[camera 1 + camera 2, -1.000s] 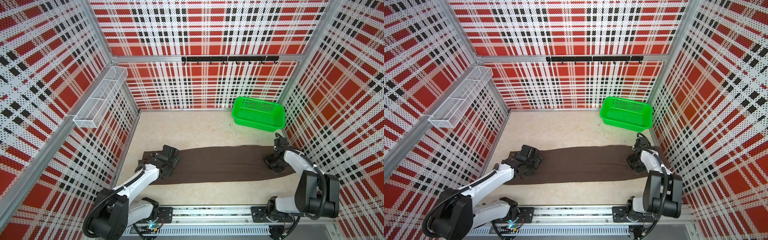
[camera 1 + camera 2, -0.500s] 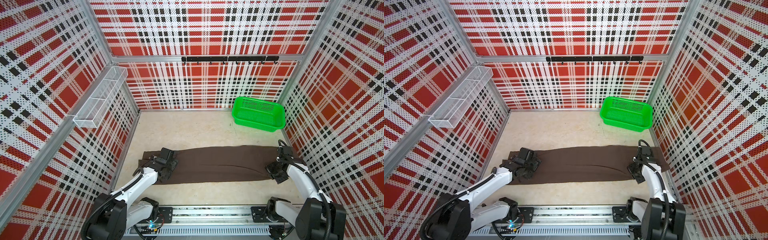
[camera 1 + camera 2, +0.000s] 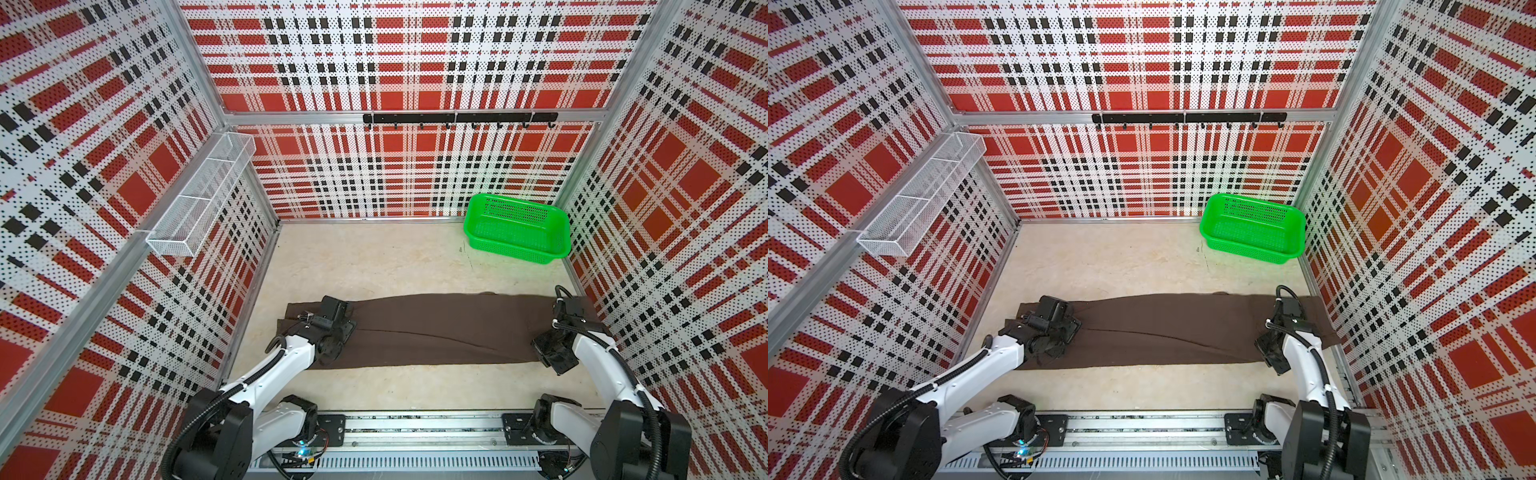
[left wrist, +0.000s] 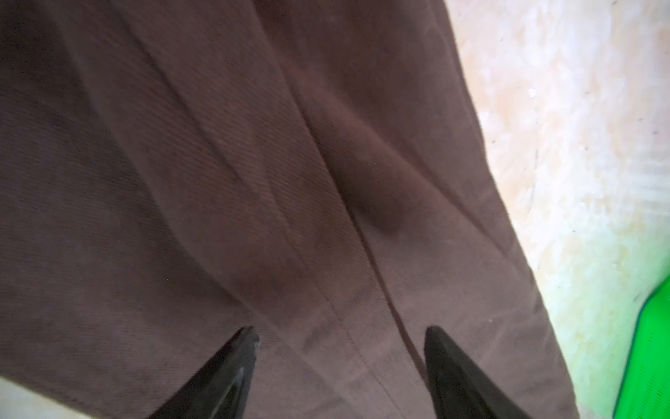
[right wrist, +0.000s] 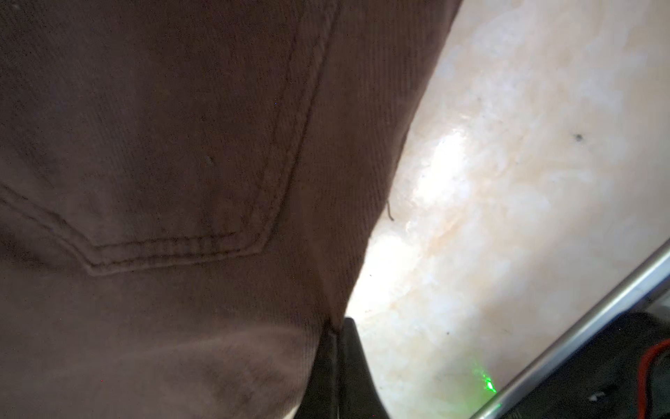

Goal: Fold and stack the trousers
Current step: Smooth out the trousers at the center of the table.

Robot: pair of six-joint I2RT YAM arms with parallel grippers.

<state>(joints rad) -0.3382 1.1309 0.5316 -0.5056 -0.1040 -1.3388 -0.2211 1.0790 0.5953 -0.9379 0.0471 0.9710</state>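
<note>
Left arm (image 3: 286, 361) lay low, stretched forward from the base rail (image 3: 415, 428), wrist bent down over one end of the trousers (image 3: 449, 328). Left gripper (image 4: 340, 332) pointed down at the cloth. Its two black fingers (image 4: 232, 366) were spread wide, with nothing between them but the fabric beneath. Whether the tips touched the cloth could not be told. A stitched seam (image 4: 326, 290) ran out from between the fingers, and a soft ridge of fabric lay ahead of them. Bare floor (image 4: 580, 145) showed off to one side of the fingers, with a corner of the green basket (image 4: 649, 348) beyond it.

Right arm (image 3: 602, 365) reached forward from the rail along the side wall (image 3: 685, 249), wrist turned down at the opposite end of the trousers. Right gripper (image 5: 340, 326) had its fingers pressed together, pinching the trousers' edge. The cloth ran straight into the tips and puckered just beside them. A back pocket (image 5: 163, 145) with double stitching lay ahead of the fingers. Pale floor lay on their other side, and a metal bar (image 5: 580, 326) past that.

Trousers lay flat and lengthwise on the floor, spanning from the left fingers to the right fingers, with one long crease along them. In both top views the basket stood well beyond the right fingers, apart from the cloth.
</note>
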